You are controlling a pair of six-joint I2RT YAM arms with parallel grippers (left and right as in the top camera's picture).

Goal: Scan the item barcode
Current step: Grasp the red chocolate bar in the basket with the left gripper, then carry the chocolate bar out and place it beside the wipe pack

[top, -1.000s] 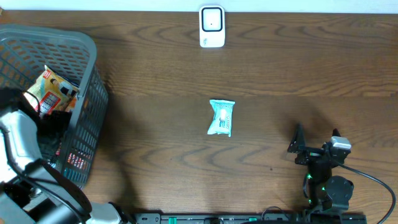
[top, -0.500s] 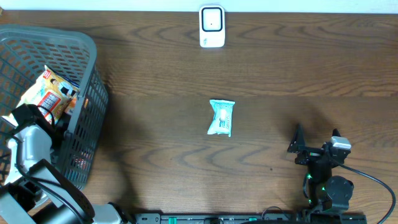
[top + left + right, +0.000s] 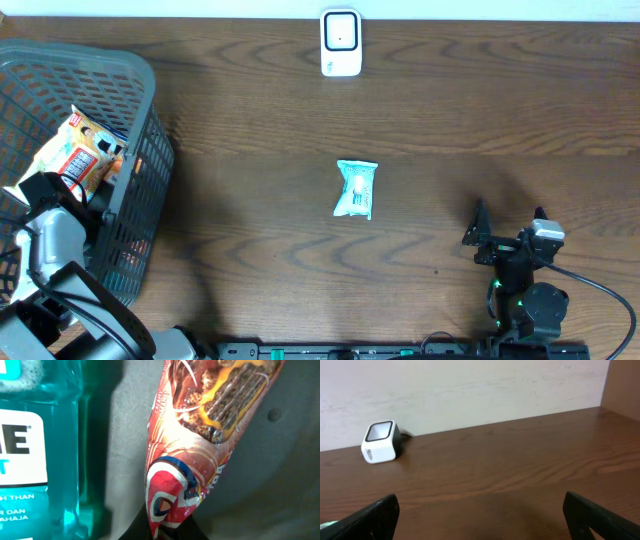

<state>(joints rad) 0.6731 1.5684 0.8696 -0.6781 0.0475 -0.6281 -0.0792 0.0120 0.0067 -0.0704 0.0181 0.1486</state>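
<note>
A: Left wrist view: the left gripper [image 3: 167,532] has its fingers pinched onto the bottom crimped end of a red snack packet [image 3: 200,455]. Only the dark tips show at the bottom edge, pressed on the foil.

B: What's beside it?

A: A teal mouthwash bottle [image 3: 37,445] with a white label, just left of the packet, a gap between them. Grey basket floor behind both.

B: Overhead?

A: Grey mesh basket [image 3: 140,90] at the table's far left. Left arm reaches into it from below; an orange-and-white snack bag [image 3: 80,150] lies in the basket just beyond the arm. The red packet and the fingers themselves are hidden under the arm there.

B: Right side?

A: Right gripper [image 3: 480,510] has its fingers spread wide, both dark tips at the lower corners of the right wrist view, nothing between them, touching nothing. In overhead it sits at the table's lower right [image 3: 505,235].

B: Scanner?

A: White scanner [image 3: 341,43] at the table's far edge, centre; also visible in the right wrist view [image 3: 381,441]. A small teal-white pouch [image 3: 356,189] lies mid-table [image 3: 250,120], well apart from both arms and the scanner.
</note>
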